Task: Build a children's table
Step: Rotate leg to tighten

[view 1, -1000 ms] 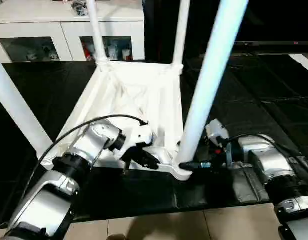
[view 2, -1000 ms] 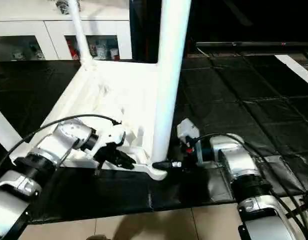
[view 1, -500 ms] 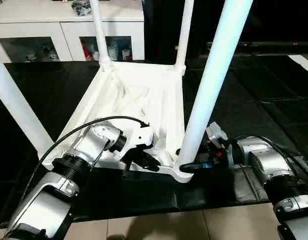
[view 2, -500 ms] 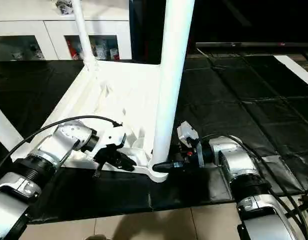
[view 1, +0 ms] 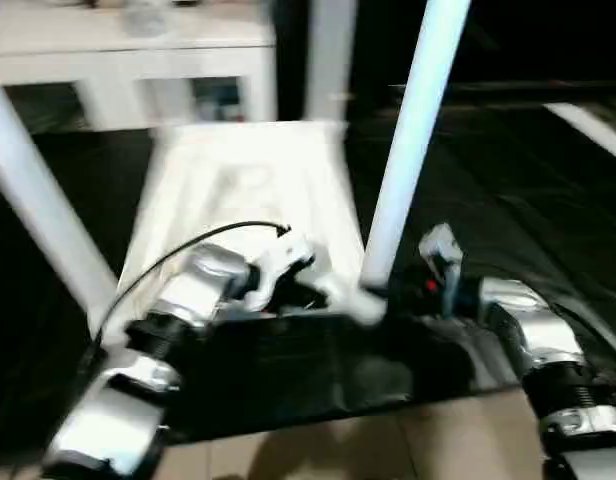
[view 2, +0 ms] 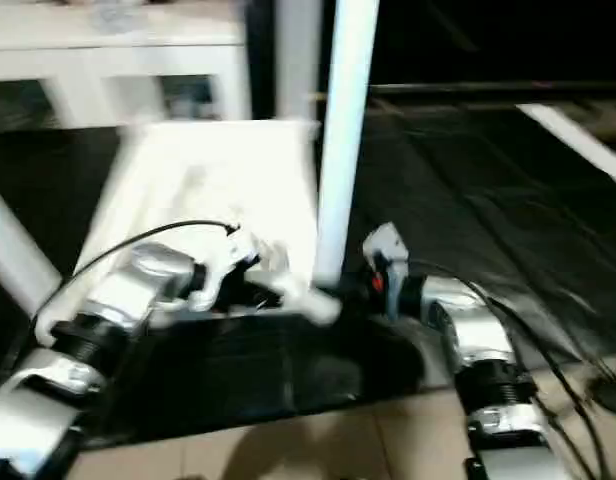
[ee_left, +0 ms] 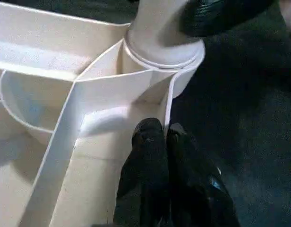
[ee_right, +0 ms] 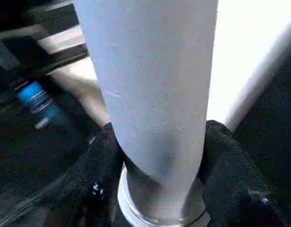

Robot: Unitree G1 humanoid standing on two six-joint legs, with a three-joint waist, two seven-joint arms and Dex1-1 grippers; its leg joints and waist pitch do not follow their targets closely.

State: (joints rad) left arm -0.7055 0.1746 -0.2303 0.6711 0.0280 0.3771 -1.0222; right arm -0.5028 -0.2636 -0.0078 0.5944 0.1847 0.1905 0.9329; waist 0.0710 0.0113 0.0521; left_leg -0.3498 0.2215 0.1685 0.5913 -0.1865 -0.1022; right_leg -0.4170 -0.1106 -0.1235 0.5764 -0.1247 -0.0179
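The children's table lies upside down on the black mat, its white tabletop (view 1: 238, 180) with the ribbed underside facing up. Legs stand in its corner sockets, the near right leg (view 1: 408, 130) and the near left leg (view 1: 43, 220) among them. My left gripper (ee_left: 162, 135) is shut on the tabletop's thin near rim, just beside the near right socket (ee_left: 162, 49). My right gripper (ee_right: 159, 156) is shut on the base of the near right leg (ee_right: 155, 71), one black finger (ee_right: 100, 161) pressed on each side of the tube.
A white glass-door cabinet (view 1: 138, 50) stands behind the table. The black mat (view 1: 508, 200) spreads to the right, and light floor tiles (view 1: 338, 450) show at the near edge below my forearms.
My right gripper's fingers have closed in around the base of the near right leg. The left gripper keeps its hold on the rim. The head camera has swung, blurring the view.
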